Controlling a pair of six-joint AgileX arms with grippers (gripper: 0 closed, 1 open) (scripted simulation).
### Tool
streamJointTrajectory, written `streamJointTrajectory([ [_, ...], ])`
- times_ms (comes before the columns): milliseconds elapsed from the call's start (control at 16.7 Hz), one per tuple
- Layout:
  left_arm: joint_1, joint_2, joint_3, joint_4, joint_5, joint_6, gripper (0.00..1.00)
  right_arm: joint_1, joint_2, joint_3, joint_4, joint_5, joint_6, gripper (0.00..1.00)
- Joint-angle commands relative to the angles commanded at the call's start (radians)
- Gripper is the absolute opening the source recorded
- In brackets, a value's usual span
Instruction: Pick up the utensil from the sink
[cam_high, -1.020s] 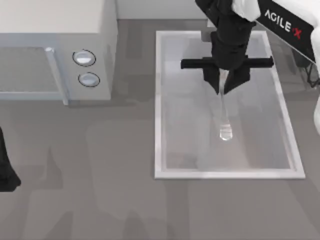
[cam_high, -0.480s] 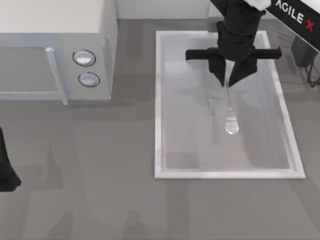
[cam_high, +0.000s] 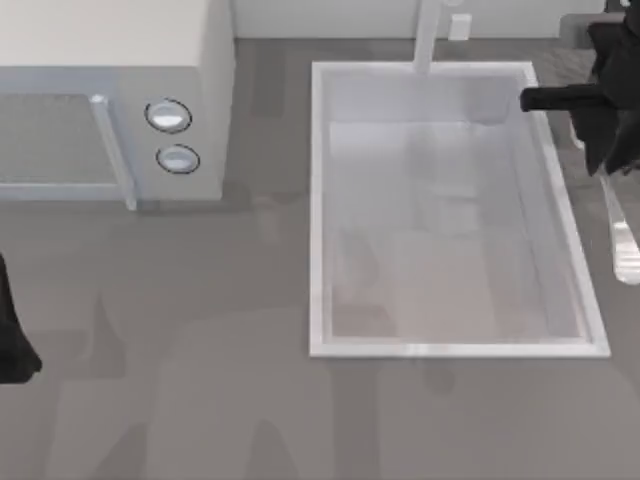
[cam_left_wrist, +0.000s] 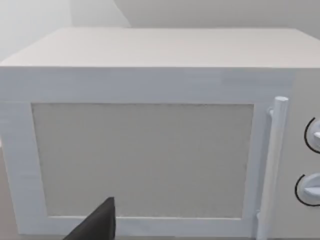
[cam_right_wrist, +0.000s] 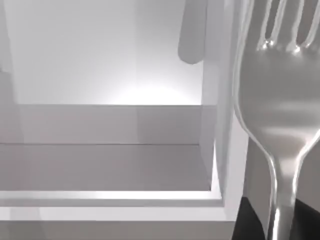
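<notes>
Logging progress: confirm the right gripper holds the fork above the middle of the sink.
Not the middle. In the top view the right gripper holds the fork beyond the sink's right rim, at the table's right edge.

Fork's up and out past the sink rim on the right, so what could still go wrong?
The right gripper holds the fork by one end only, the rest hanging free, so it could swing or slip. It sits just beyond the sink rim, so a low move could clip it.

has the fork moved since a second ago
Yes. The fork, held by the right gripper, has gone from over the sink basin rightward, past its right rim.
</notes>
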Motion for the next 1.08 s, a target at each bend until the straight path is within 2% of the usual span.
streamJointTrajectory([
  [300, 0.000, 0.000, 0.000, 0.000, 0.000, 0.000, 1.00, -0.150, -0.378, -0.432, 0.023, -0.008, -0.152, 0.00],
  [480, 0.000, 0.000, 0.000, 0.000, 0.000, 0.000, 1.00, -0.220, -0.539, -0.597, 0.033, -0.012, -0.223, 0.00],
  [1080, 0.000, 0.000, 0.000, 0.000, 0.000, 0.000, 1.00, -0.250, -0.600, -0.705, 0.075, -0.013, -0.256, 0.00],
])
